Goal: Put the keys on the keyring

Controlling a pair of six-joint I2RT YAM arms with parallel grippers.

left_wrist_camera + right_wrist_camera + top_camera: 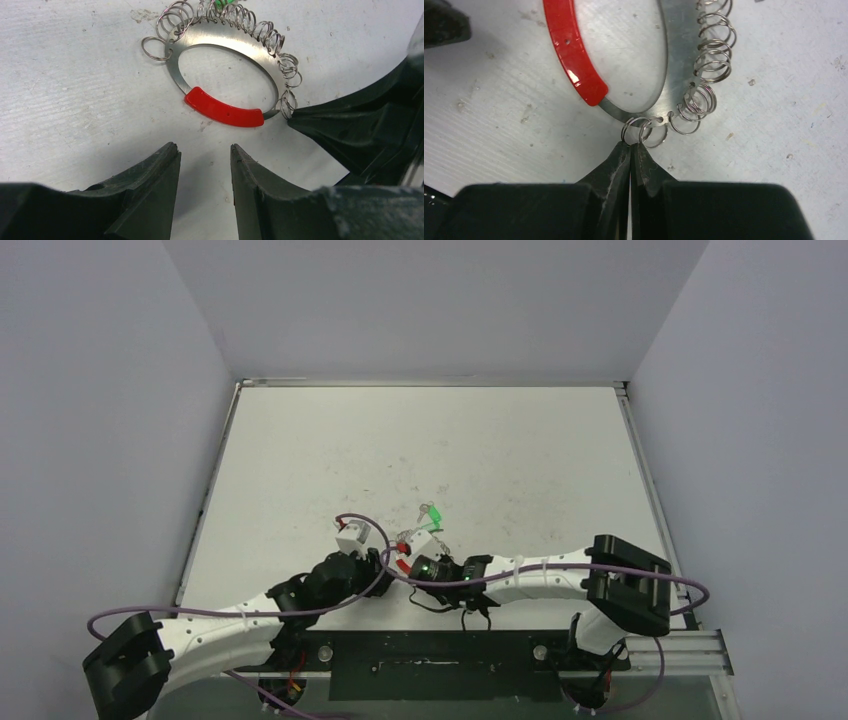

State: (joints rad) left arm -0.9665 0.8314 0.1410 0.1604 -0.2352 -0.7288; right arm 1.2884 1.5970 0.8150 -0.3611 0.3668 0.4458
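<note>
Keyring (225, 36) lay on the counter (75, 100), keys (432, 512) at its far side. Left end effector (204, 150) gaped by its red segment (225, 111); right end effector (630, 146) was pinched together, tips touching a wire loop (634, 131).

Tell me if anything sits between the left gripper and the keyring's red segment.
Nothing visible does. Only bare table lies between the open left gripper and the red segment of the keyring. The right gripper is off to the side, closed at a small wire loop on the ring's edge.
</note>
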